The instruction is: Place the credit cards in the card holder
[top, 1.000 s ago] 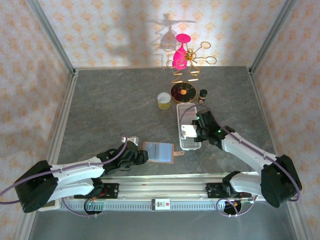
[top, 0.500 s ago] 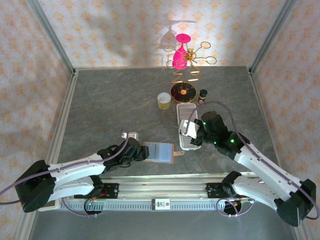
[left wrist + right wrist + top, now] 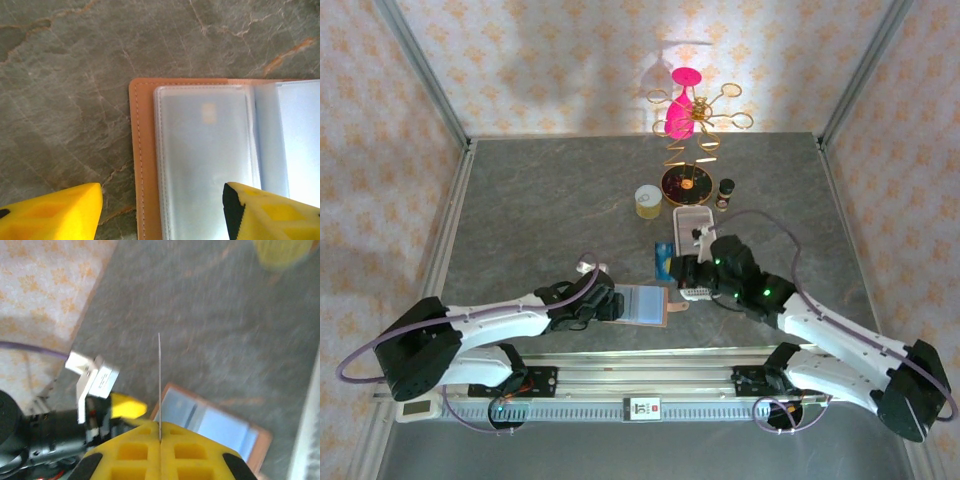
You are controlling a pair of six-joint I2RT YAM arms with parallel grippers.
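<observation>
The card holder [image 3: 645,303] lies open near the table's front, tan border [image 3: 137,150] around clear pale sleeves. My left gripper [image 3: 607,304] is open and low over its left edge; in the left wrist view one of the yellow fingers [image 3: 55,212] is over the table and the other over a sleeve. My right gripper [image 3: 676,266] hovers just above and right of the holder, shut on a blue credit card [image 3: 664,258]. In the right wrist view the credit card [image 3: 159,385] shows edge-on as a thin line rising from the shut jaws, with the card holder [image 3: 215,427] below it.
A long white perforated tray [image 3: 692,218] lies behind the right arm. Further back stand a yellow tin can [image 3: 648,201], a small dark bottle [image 3: 725,191] and a gold wire stand [image 3: 688,150] with a pink glass. Patterned walls close in three sides.
The right arm has lifted the card off the white tray and swung it left toward the holder. The left gripper has opened wider at the holder's left edge.
</observation>
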